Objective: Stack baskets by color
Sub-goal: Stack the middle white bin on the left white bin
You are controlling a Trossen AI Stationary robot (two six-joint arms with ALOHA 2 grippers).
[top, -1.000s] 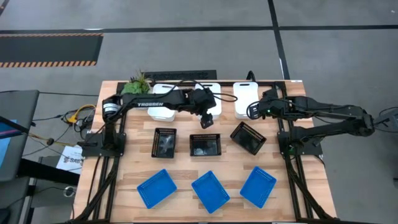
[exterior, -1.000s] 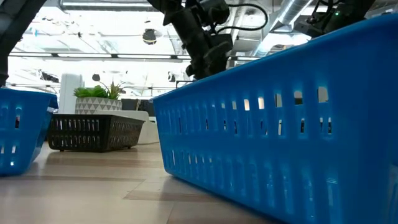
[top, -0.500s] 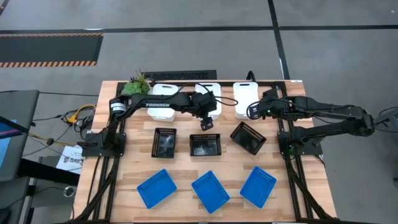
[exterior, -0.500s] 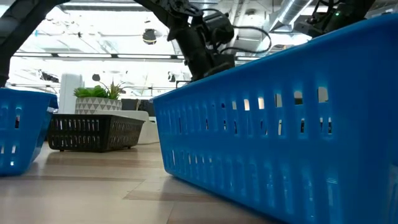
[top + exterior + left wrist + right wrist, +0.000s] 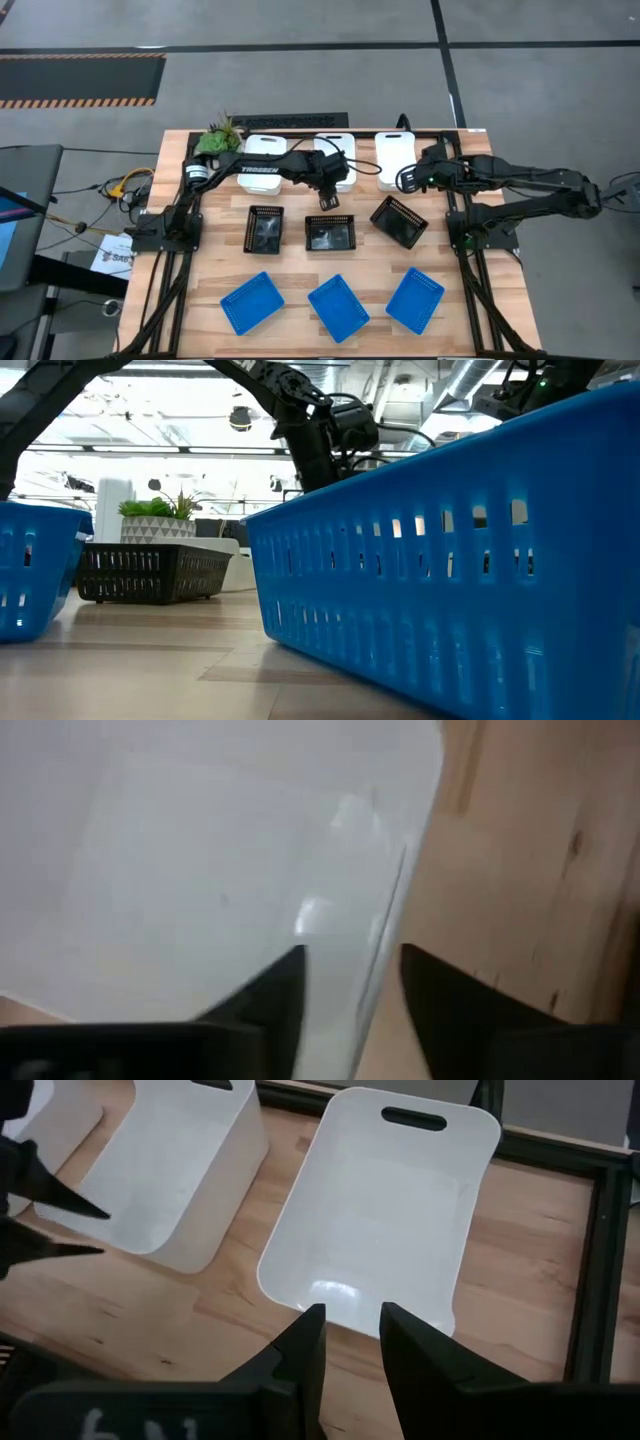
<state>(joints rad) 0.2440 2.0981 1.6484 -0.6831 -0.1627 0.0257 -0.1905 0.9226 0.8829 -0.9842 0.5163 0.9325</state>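
Note:
Three white baskets stand in a row at the far edge: one [image 5: 262, 165] partly under my left arm, the middle one [image 5: 337, 168] and the right one [image 5: 395, 160]. Three black baskets [image 5: 330, 234] sit mid-table, and three blue baskets [image 5: 338, 307] lie along the near edge. My left gripper [image 5: 352, 995] is low at the middle white basket's near wall and points steeply down. A gap still shows between its fingers. My right gripper [image 5: 352, 1330] hovers open above the near end of the right white basket [image 5: 385, 1220], holding nothing. My left gripper straddles the middle white basket's near wall [image 5: 385, 935] from above. One finger [image 5: 285, 990] is inside the basket and the other [image 5: 430, 995] is outside over the wood. I cannot tell whether either finger touches the wall. The basket stands on the table.
A small green potted plant [image 5: 218, 135] stands at the far left corner. The right black basket [image 5: 400, 221] sits askew. In the low view a blue basket [image 5: 450, 560] fills the foreground and hides my left gripper's fingers. Bare wood lies between the rows.
My left gripper has sunk toward the middle white basket, tipping a little steeper. In the low view it has dropped behind the blue basket's rim. No basket has moved.

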